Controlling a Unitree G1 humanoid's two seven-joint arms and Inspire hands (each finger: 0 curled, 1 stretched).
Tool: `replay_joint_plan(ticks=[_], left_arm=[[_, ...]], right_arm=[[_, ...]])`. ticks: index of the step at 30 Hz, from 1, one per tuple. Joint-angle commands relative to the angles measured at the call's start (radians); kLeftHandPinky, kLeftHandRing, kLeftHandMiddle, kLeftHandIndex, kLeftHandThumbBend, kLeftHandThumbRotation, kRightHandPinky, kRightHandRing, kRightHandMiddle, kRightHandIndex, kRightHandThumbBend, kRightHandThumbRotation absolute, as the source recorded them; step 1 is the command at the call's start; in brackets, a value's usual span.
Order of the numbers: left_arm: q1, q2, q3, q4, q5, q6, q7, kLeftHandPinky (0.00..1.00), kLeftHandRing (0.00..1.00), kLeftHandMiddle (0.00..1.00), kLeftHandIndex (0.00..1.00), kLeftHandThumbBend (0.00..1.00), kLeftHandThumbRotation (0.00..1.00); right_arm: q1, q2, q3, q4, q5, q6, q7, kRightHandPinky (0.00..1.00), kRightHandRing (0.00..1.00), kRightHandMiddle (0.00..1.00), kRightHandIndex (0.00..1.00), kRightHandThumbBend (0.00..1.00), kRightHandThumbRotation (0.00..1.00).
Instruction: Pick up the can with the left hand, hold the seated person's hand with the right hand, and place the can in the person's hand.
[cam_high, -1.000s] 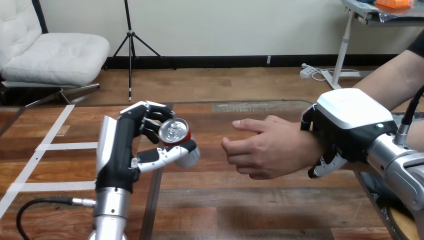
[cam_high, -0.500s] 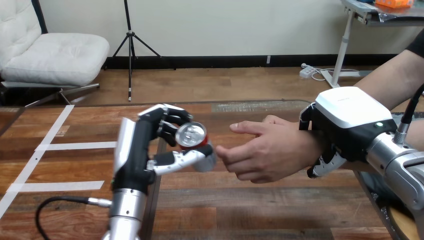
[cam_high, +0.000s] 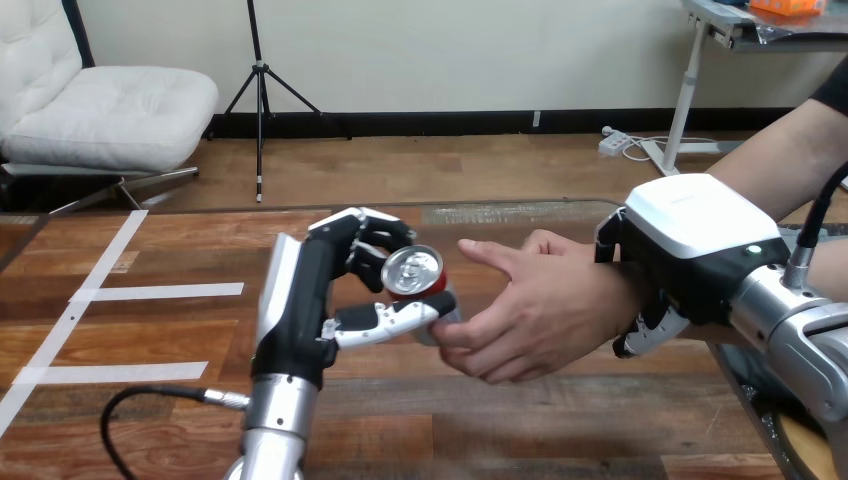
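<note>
The wooden tabletop (cam_high: 520, 410) lies below both arms. The right hand (cam_high: 690, 240) sits over the person's wrist, its fingers (cam_high: 640, 335) curled under and round it. The left hand (cam_high: 305, 300) is raised above the tabletop, its fingers (cam_high: 372, 236) and thumb clamped on the can (cam_high: 413, 272). The person's hand (cam_high: 545, 305) lies open just beside the left hand's fingers, palm turned toward them, its fingertips touching the left thumb. The can is upright between the left fingers and thumb, its silver top showing, at the edge of the person's palm.
</note>
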Motion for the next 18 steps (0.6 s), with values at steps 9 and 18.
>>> replay_joint_plan(ticks=[9,18], left_arm=[[-0.127,-0.032,-0.018,-0.072,-0.007,-0.026,-0.016,0.36,0.41,0.47,0.52,0.69,0.00],[-0.135,-0.038,-0.031,-0.069,-0.003,-0.028,-0.023,0.36,0.41,0.47,0.52,0.69,0.00]], right_arm=[[-0.062,0.013,0.004,-0.037,-0.034,-0.020,-0.014,0.35,0.43,0.50,0.51,0.84,0.00],[-0.067,0.022,0.010,-0.033,-0.035,-0.021,0.000,0.36,0.43,0.50,0.51,0.84,0.00]])
